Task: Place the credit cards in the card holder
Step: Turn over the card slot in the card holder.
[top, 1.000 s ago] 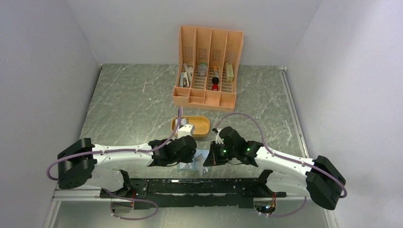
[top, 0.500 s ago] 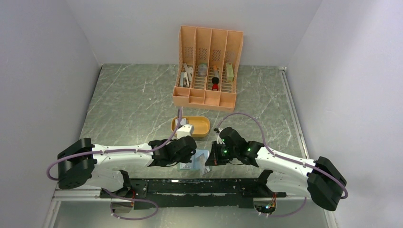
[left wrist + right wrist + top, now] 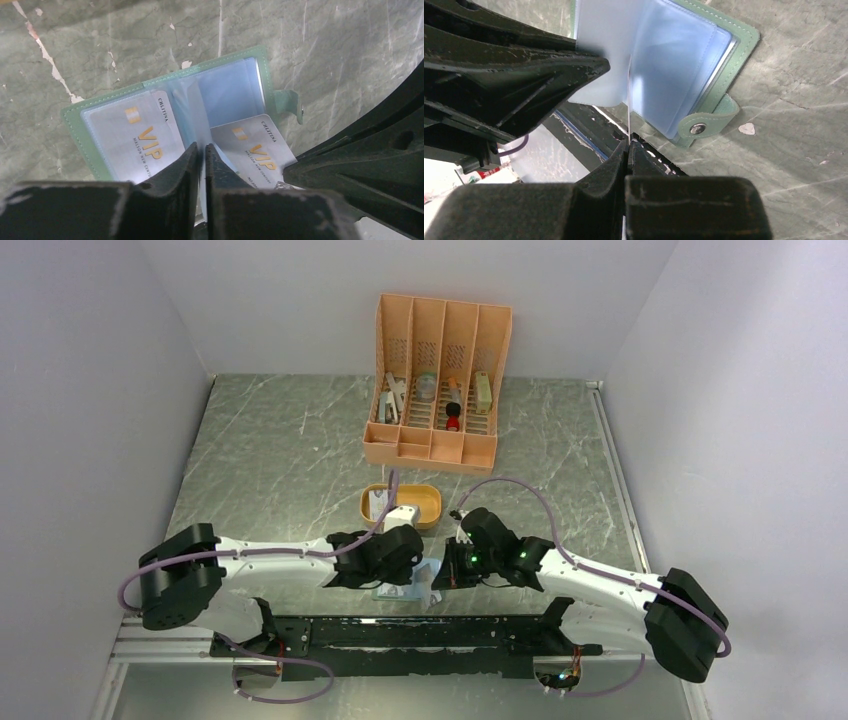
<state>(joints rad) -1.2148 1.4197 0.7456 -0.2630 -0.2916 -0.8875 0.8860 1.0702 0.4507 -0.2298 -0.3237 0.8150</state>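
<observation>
Left gripper [image 3: 203, 148] is all but closed. Its fingers now pinch a clear plastic pocket leaf [image 3: 192, 110] that stands up from the spine of the grey-green bifold card holder [image 3: 75, 116]. Over the same second the left arm has pushed further toward the centre, while the right arm has hardly shifted.

Right gripper [image 3: 628, 142] is clamped on a thin sheet seen edge-on. From the left wrist view this is judged to be the second pale VIP credit card [image 3: 255, 150], which lies across the holder's right half. Whether its far end has entered a pocket cannot be told. The first pale VIP credit card [image 3: 137, 142] sits inside the left pocket.

Assessment: with the leaf held up, the pocket mouth is presented for insertion. One card is seated and one is pending.

The holder lies open on the grey marbled table [image 3: 325, 50], at its near edge and just beyond the black base rail [image 3: 400, 625], so there is little room toward the robot. The two grippers crowd together over the holder, nearly touching. An orange oval tray [image 3: 425, 502] sits just behind the left wrist. The tall orange slotted organiser [image 3: 440, 380] is well apart at the far side. Bare table lies to the left and right.
</observation>
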